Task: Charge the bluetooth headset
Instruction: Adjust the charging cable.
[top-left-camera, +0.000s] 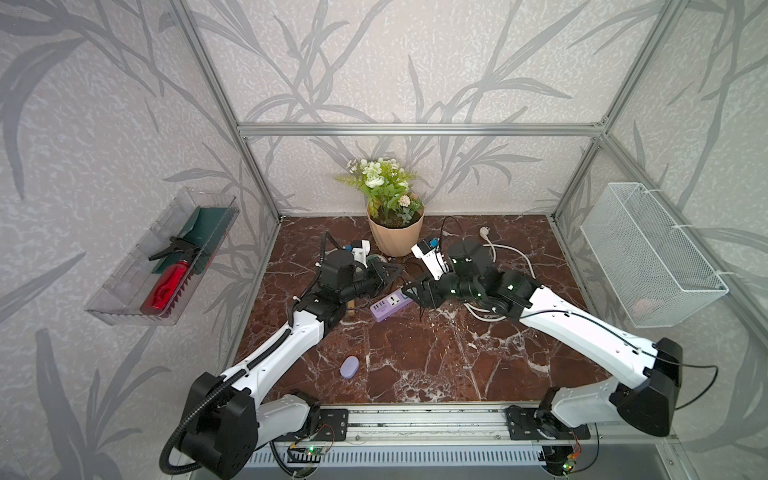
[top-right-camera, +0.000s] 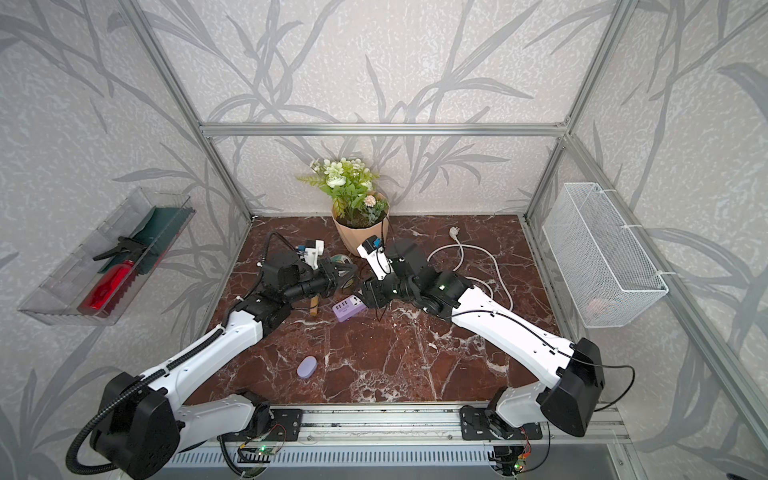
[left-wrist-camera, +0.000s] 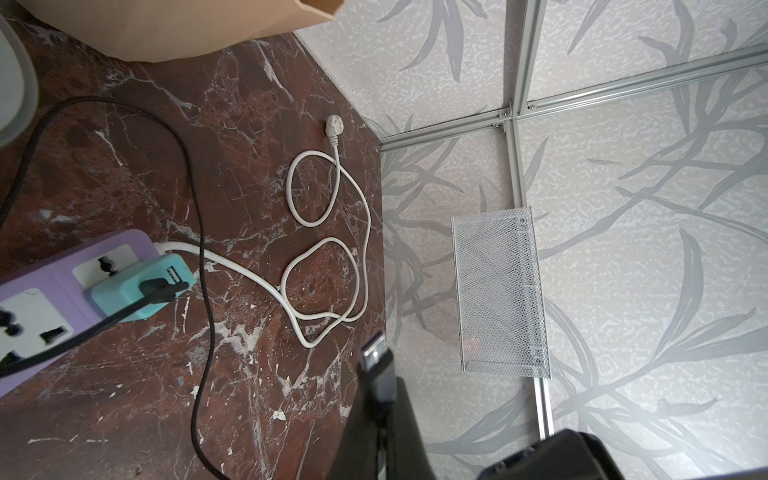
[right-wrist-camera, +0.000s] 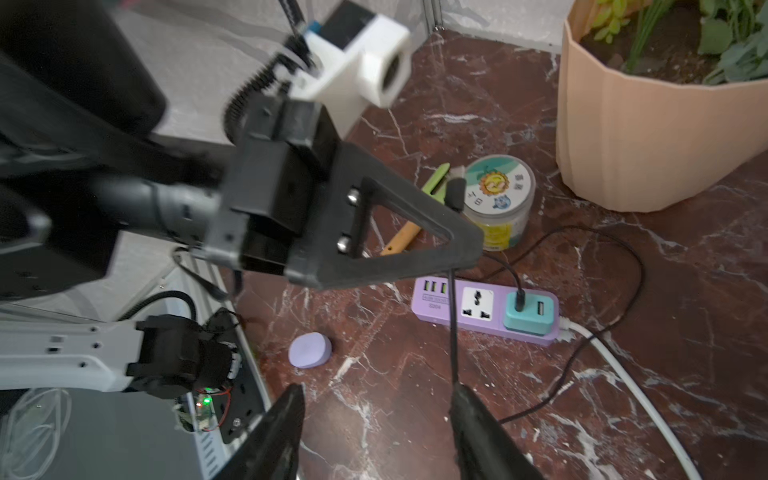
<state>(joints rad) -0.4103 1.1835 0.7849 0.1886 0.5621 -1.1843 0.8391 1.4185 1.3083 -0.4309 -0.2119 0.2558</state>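
Note:
The bluetooth headset (top-left-camera: 349, 367) (top-right-camera: 307, 367) (right-wrist-camera: 310, 350), a small lavender oval case, lies alone on the marble near the left arm. My left gripper (top-left-camera: 395, 271) (left-wrist-camera: 376, 365) is shut on the black cable's plug (left-wrist-camera: 375, 353) (right-wrist-camera: 455, 191), whose metal tip sticks out past the fingertips. The black cable (left-wrist-camera: 199, 232) runs back to a teal charger (right-wrist-camera: 528, 312) (left-wrist-camera: 141, 286) plugged into the purple power strip (top-left-camera: 390, 305) (right-wrist-camera: 482, 309). My right gripper (top-left-camera: 409, 293) (right-wrist-camera: 376, 395) hovers over the strip, open, nothing between its fingers. The cable hangs against one fingertip (right-wrist-camera: 465, 399).
A peach flower pot (top-left-camera: 395, 237) stands at the back, with a round jar (right-wrist-camera: 498, 195) and a green-handled tool (right-wrist-camera: 415, 216) beside it. The strip's white cord (top-left-camera: 511, 257) loops at the right. A wire basket (top-left-camera: 648, 257) and a clear tray (top-left-camera: 124, 291) hang on the side walls.

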